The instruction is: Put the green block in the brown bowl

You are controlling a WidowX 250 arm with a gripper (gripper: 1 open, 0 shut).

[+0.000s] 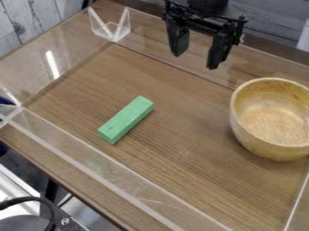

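Right, I see my gripper [198, 54] hanging open and empty; well apart from it, toward the near left, lies the green block [126, 119], bowl [276, 117] off right.

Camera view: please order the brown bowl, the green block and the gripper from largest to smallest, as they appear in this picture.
1. brown bowl, clearly the largest.
2. gripper, counting the black part in view; it is cut off at the top edge and stands farther back, so this rank is unsure.
3. green block, about as long as the gripper looks, but slimmer.
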